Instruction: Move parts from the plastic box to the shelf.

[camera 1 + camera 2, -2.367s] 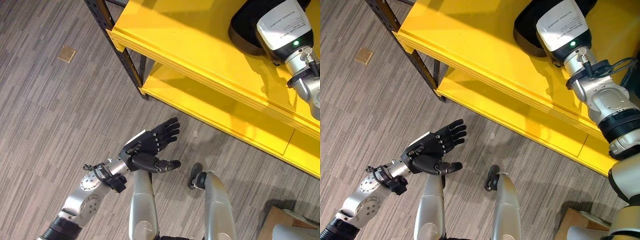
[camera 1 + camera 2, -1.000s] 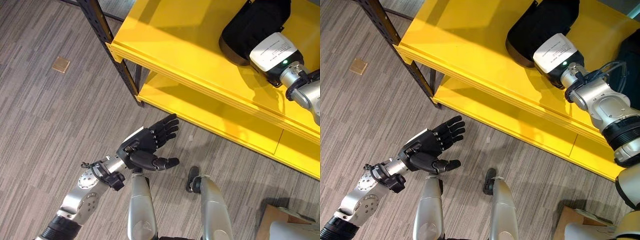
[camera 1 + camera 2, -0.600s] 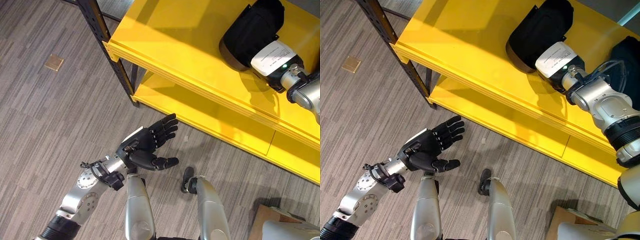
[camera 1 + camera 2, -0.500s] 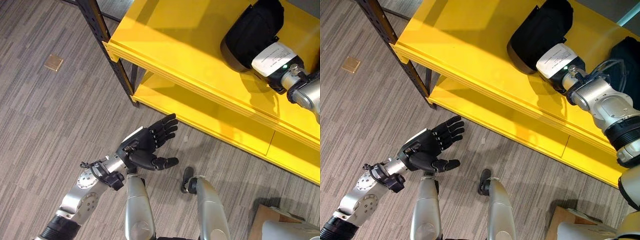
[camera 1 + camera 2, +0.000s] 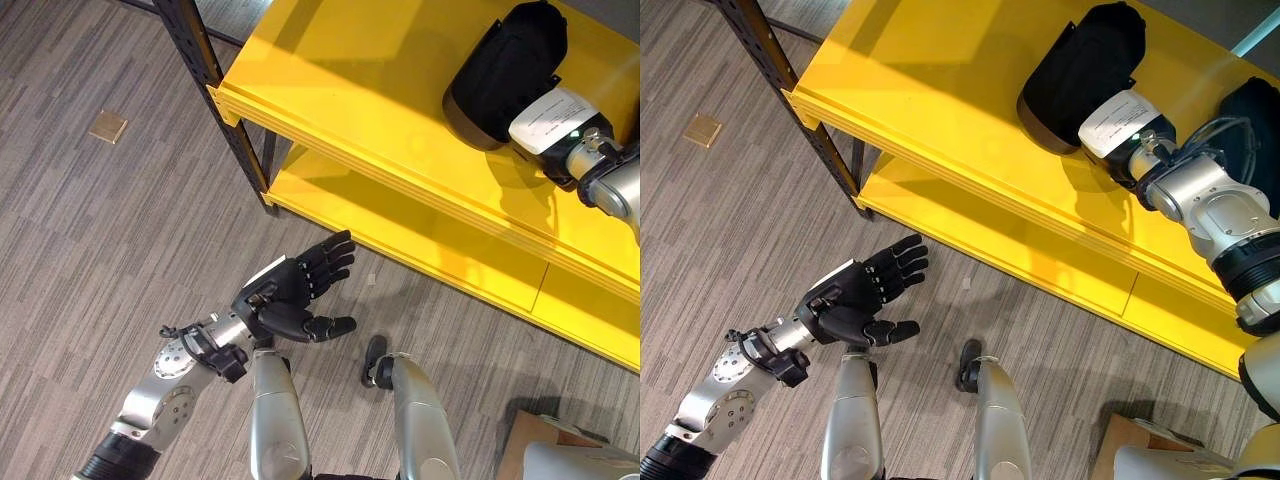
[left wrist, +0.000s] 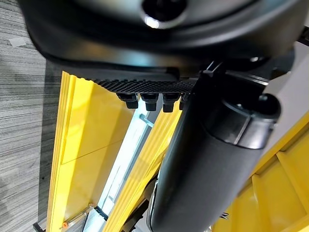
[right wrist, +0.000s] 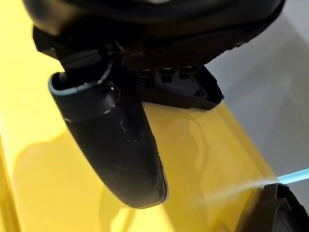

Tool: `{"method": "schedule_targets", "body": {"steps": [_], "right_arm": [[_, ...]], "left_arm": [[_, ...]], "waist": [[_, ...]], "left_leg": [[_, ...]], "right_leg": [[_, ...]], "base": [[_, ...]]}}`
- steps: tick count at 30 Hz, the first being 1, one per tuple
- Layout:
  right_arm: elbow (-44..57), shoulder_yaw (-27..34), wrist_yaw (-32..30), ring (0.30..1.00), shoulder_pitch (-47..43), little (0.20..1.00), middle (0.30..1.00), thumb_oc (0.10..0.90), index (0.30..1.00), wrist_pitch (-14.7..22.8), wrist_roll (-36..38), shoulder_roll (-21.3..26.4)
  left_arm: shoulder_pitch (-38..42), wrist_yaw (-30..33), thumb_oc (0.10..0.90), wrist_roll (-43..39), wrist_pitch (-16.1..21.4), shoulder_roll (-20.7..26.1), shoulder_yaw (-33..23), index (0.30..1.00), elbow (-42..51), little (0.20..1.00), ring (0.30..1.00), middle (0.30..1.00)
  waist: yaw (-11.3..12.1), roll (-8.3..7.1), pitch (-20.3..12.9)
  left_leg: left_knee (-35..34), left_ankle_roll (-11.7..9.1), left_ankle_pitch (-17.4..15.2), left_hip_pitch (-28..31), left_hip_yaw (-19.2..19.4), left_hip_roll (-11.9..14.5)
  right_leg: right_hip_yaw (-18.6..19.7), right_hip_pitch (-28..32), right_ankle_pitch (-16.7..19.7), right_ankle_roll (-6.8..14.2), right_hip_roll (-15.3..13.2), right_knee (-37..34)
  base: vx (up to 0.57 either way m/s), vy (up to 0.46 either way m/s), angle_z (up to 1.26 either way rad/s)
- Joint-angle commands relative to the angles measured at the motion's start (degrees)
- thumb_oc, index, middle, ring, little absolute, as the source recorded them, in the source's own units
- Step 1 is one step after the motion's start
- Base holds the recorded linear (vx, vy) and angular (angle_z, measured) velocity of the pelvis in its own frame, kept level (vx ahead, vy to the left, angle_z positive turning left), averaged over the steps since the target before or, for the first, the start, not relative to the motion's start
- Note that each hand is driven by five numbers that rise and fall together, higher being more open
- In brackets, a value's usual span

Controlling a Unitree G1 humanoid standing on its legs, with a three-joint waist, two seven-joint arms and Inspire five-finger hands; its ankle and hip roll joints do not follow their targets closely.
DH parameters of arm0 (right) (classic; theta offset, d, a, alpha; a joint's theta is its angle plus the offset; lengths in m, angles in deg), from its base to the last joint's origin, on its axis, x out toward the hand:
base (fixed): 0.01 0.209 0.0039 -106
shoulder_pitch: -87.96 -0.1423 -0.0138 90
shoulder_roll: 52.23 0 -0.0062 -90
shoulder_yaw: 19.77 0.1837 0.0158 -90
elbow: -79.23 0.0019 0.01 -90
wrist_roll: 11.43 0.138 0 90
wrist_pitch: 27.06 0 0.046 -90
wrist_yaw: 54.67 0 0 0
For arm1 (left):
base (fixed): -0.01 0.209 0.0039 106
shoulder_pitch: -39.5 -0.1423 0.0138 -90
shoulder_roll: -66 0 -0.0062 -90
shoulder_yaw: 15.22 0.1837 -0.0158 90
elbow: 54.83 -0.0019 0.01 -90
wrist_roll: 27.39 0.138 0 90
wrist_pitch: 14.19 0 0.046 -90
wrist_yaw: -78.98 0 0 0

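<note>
Nearest the robot, the left hand [image 5: 283, 293] hangs above the grey floor [image 5: 90, 250], well short of the yellow shelf [image 5: 340, 80], palm turned up, its fingers [image 5: 330, 262] straight and loosely spread toward the shelf's lower board, its thumb out to the side; it holds nothing and looks parked out of the way, leaving the job to the other arm. A small tan square [image 5: 107, 126] lies on the floor well out from the shelf's corner post [image 5: 205, 70], clear of both arms. Farther on, the shelf's upper board juts out over the lower one, its front lip running bare from the post toward the right arm, and the board beside the post is open yellow surface with plenty of room for more parts. Farthest, on that upper board, the right hand [image 5: 1120, 125] lies under its white-backed cover against a black bulky part [image 5: 1080, 70], which sits well back from the front lip, so it seems in no danger of sliding off. Whether those fingers are curled on the part or slack beside it cannot be told from the eye views, and the right wrist view gives only the thumb [image 7: 113, 140] above bare yellow board and the fingertips by the black part. A second dark part [image 5: 1252, 115] rests beyond the right forearm on the same board. This looks like the setting-down step of the task.
</note>
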Motion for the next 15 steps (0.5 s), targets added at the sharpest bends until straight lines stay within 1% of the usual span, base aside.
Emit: {"method": "schedule_targets", "body": {"steps": [1,2,3,5,6,7,8,10,12,15], "right_arm": [[-1.6,4.2,-14.7,1.000,-3.1,1.000,1.000,0.900,1.000,-8.6,1.2,3.3],[-1.5,4.5,-15.1,1.000,-3.1,1.000,1.000,0.900,1.000,-9.2,1.0,3.2],[-0.8,6.7,-16.7,1.000,-2.8,1.000,1.000,0.900,1.000,-11.1,0.7,2.4],[0.0,8.4,-17.2,1.000,-1.8,1.000,1.000,0.900,1.000,-12.0,-1.5,2.3],[0.7,10.7,-19.4,1.000,-0.5,1.000,1.000,0.900,1.000,-12.4,-3.2,1.7],[2.3,11.6,-20.0,1.000,-0.3,1.000,1.000,0.900,1.000,-13.9,-4.5,1.4],[2.7,12.5,-22.9,1.000,-0.2,1.000,1.000,0.900,1.000,-15.1,-3.9,1.4],[3.4,13.8,-24.9,1.000,0.3,1.000,1.000,0.900,1.000,-15.6,-3.4,1.4],[4.3,14.7,-24.5,1.000,0.8,1.000,1.000,0.900,1.000,-15.5,-3.3,1.4],[4.6,14.9,-26.0,1.000,1.2,1.000,1.000,0.900,1.000,-15.6,-2.8,1.5]], "left_arm": [[-1.1,-3.6,0.900,-1.6,3.6,-0.2,-1.9,1.000,7.4,1.000,1.000,1.000],[-1.0,-3.5,0.900,-1.7,3.7,-0.2,-1.8,1.000,7.4,1.000,1.000,1.000],[-0.8,-3.2,0.900,-1.8,3.8,-0.4,-1.6,1.000,7.2,1.000,1.000,1.000],[-0.8,-3.4,0.900,-1.6,3.8,-0.8,-1.7,1.000,7.2,1.000,1.000,1.000],[-0.8,-3.3,0.900,-1.7,4.0,-1.2,-1.5,1.000,7.2,1.000,1.000,1.000],[-0.6,-3.3,0.900,-1.8,3.9,-1.6,-1.5,1.000,7.2,1.000,1.000,1.000],[-0.7,-3.3,0.900,-2.1,4.0,-1.7,-1.3,1.000,7.2,1.000,1.000,1.000],[-0.7,-3.2,0.900,-2.2,4.3,-1.8,-1.0,1.000,7.3,1.000,1.000,1.000],[-0.7,-3.1,0.900,-2.1,4.3,-2.1,-0.9,1.000,7.4,1.000,1.000,1.000],[-0.8,-3.2,0.900,-1.9,4.6,-2.4,-0.7,1.000,7.5,1.000,1.000,1.000]], "waist": [[0.0,-0.20,-3.9],[0.0,-0.14,-3.9],[-0.1,0.16,-3.9],[-0.2,0.33,-3.9],[-0.2,0.81,-3.9],[-0.2,1.17,-3.9],[-0.3,1.52,-3.8],[-0.4,1.77,-3.7],[-0.5,1.91,-3.7],[-0.6,2.17,-3.8]], "left_leg": [[2.1,3.0,0.9,1.4,1.1,-1.5],[2.2,2.9,1.0,1.4,1.0,-1.5],[2.6,3.0,0.9,1.3,0.9,-1.8],[2.8,3.0,0.7,1.1,0.8,-2.0],[2.9,3.2,0.6,1.0,0.7,-2.6],[3.1,3.2,0.4,0.9,0.7,-2.8],[3.0,3.2,0.5,1.0,0.6,-2.9],[3.1,3.3,0.5,1.0,0.7,-3.0],[3.1,3.3,0.5,0.9,0.7,-3.2],[3.0,3.2,0.6,1.0,0.6,-3.3]], "right_leg": [[2.9,2.9,-2.0,-1.2,4.6,-0.5],[3.0,2.9,-2.0,-1.2,4.6,-0.5],[3.2,2.9,-2.1,-1.2,4.6,-0.5],[3.3,2.9,-2.2,-1.2,4.8,-0.5],[3.4,2.9,-2.3,-1.1,4.7,-0.6],[3.6,2.7,-2.4,-1.1,4.7,-0.4],[3.7,2.8,-2.4,-1.1,4.7,-0.6],[3.8,2.6,-2.5,-1.0,4.6,-0.3],[3.9,2.6,-2.5,-1.0,4.5,-0.4],[4.0,2.6,-2.6,-0.9,4.5,-0.4]], "base": [[0.00,0.000,0.00],[0.00,0.043,-0.02],[0.00,0.031,-0.01],[0.00,0.035,-0.04],[-0.01,0.066,-0.06],[0.00,0.091,-0.05],[0.00,0.069,-0.06],[0.00,0.043,-0.06],[0.00,0.014,-0.02],[0.00,0.022,0.01]]}}
